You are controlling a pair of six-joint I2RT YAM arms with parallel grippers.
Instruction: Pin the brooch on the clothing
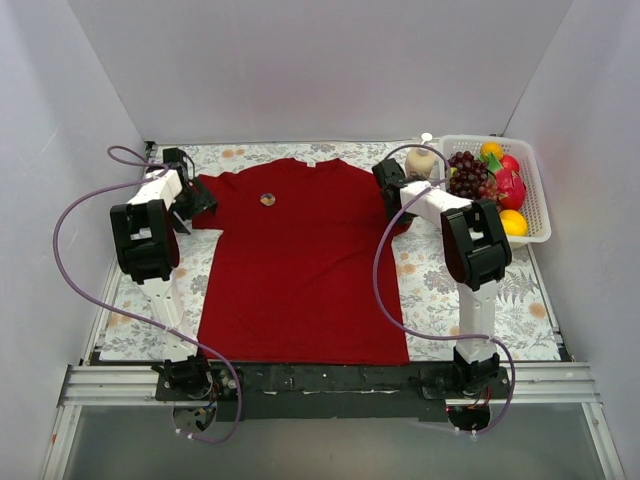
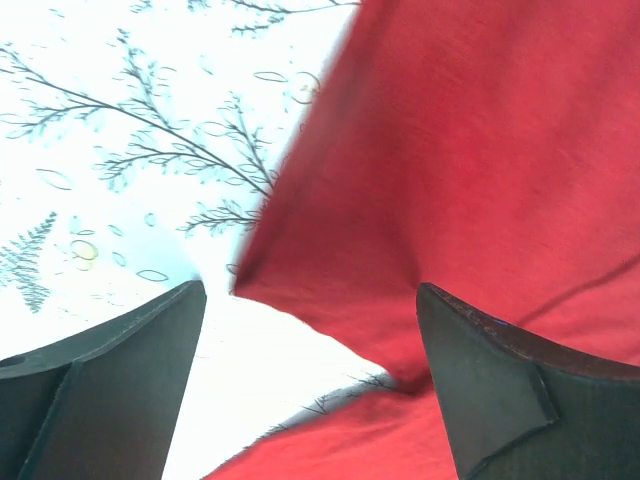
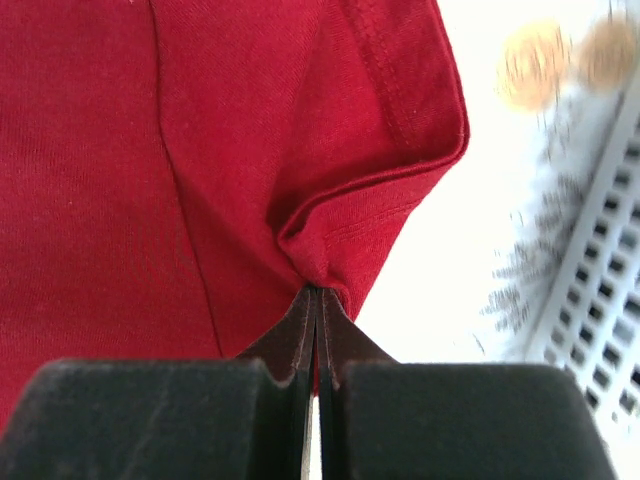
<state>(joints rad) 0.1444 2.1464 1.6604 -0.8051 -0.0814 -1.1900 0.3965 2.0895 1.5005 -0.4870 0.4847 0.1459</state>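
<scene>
The dark red T-shirt (image 1: 300, 265) lies flat on the floral cloth, neck to the far side. The small round brooch (image 1: 267, 199) sits on its chest, left of centre; I cannot tell whether it is fastened. My left gripper (image 1: 200, 200) is at the shirt's left sleeve. In the left wrist view it (image 2: 310, 300) is open, with the sleeve (image 2: 450, 150) corner lying between its fingers. My right gripper (image 1: 392, 196) is at the right sleeve. In the right wrist view it (image 3: 318, 292) is shut on a pinched fold of the sleeve (image 3: 370, 200) hem.
A white basket (image 1: 537, 205) holding grapes, oranges and other fruit stands at the far right, close to the right arm. A pale round object (image 1: 420, 162) sits beside it. White walls enclose the table on three sides. Purple cables loop from both arms.
</scene>
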